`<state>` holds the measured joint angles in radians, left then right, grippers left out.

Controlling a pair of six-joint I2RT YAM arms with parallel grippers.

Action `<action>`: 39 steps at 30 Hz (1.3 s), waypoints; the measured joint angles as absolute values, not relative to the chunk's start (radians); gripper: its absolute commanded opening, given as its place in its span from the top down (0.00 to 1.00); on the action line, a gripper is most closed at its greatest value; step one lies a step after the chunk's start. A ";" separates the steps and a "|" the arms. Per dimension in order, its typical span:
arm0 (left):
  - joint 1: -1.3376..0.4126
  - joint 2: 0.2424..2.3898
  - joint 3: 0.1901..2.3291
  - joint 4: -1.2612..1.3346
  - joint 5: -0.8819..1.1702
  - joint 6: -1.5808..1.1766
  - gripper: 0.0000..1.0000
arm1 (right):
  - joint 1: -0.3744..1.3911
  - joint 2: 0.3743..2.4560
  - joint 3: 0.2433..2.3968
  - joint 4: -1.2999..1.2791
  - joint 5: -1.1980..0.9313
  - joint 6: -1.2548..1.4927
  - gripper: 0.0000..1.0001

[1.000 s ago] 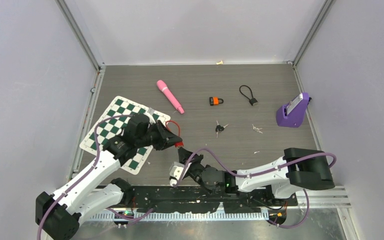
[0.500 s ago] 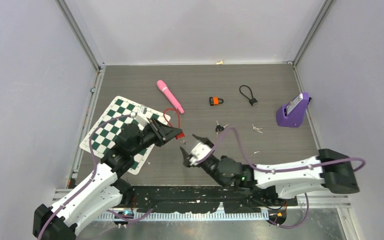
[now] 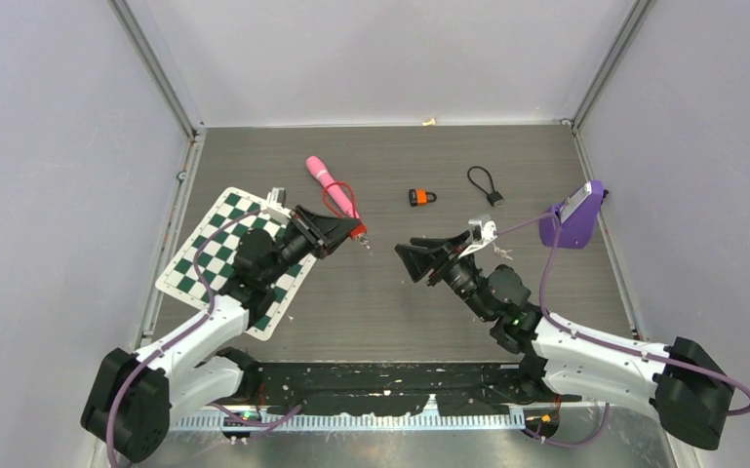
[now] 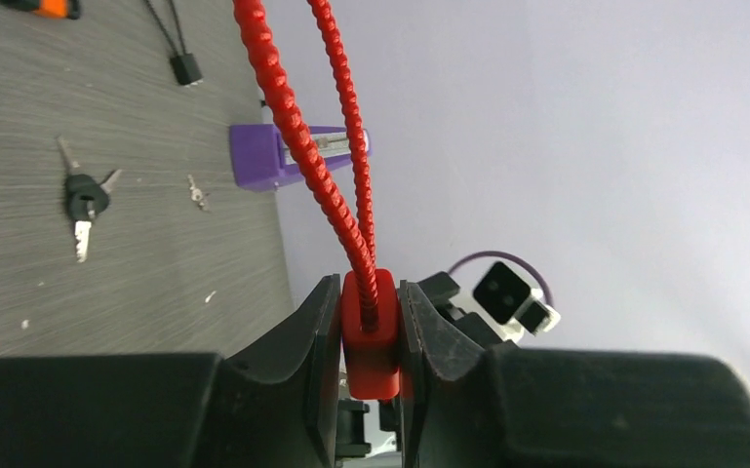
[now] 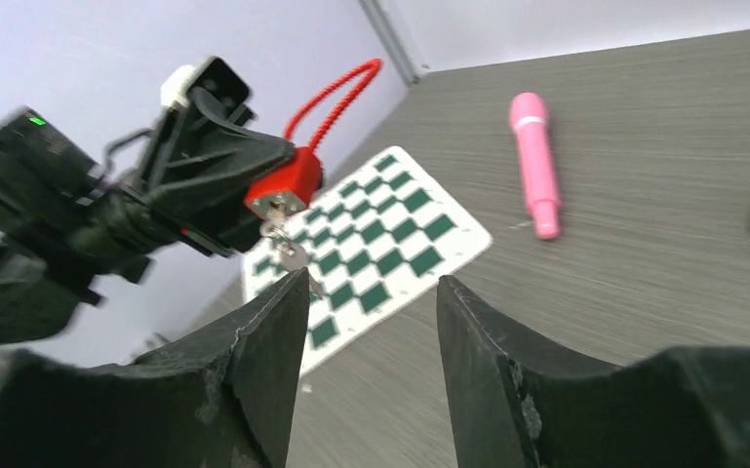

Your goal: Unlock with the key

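My left gripper [image 3: 353, 233] is shut on the red body of a cable lock [image 4: 371, 333] and holds it above the table. The lock's red cable loop [image 4: 297, 146] sticks out past the fingers. A small silver key [image 5: 290, 252] hangs from the underside of the lock [image 5: 288, 180]. My right gripper [image 3: 405, 261] stands open a short way to the right of the lock. It faces the lock, with nothing between its fingers [image 5: 254, 351].
A green-and-white chessboard [image 3: 217, 246] lies under the left arm. A pink stick [image 3: 332, 187], an orange padlock [image 3: 421, 197], a black cable lock [image 3: 486, 185] and a purple holder [image 3: 573, 216] lie at the back. A black-headed key bunch [image 4: 83, 200] and a small key [image 4: 195, 192] lie mid-table.
The right gripper was shut close under the lock. It has opened and swung away to the right. The left gripper has carried the lock up and toward the back.
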<state>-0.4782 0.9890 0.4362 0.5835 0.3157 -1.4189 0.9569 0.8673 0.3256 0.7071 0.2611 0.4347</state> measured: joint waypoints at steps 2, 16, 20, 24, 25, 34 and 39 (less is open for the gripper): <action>-0.478 1.013 0.442 0.633 0.331 -1.438 1.00 | 0.927 0.891 0.325 0.760 0.205 0.518 0.43; -0.485 1.065 0.471 0.802 0.390 -1.493 1.00 | 0.855 1.153 0.370 1.082 -0.036 0.817 0.50; -0.490 1.066 0.472 0.818 0.395 -1.493 1.00 | 0.855 1.172 0.386 1.141 -0.067 0.842 0.51; -0.496 1.071 0.472 0.821 0.397 -1.492 1.00 | 0.855 1.174 0.390 1.169 -0.078 0.851 0.57; -0.498 1.072 0.472 0.821 0.397 -1.492 1.00 | 0.855 1.175 0.391 1.173 -0.080 0.853 0.59; -0.509 1.076 0.472 0.830 0.397 -1.487 1.00 | 0.855 1.202 0.417 1.180 -0.093 0.871 0.70; -0.510 1.076 0.472 0.836 0.397 -1.485 1.00 | 0.855 1.212 0.419 1.177 -0.100 0.888 0.77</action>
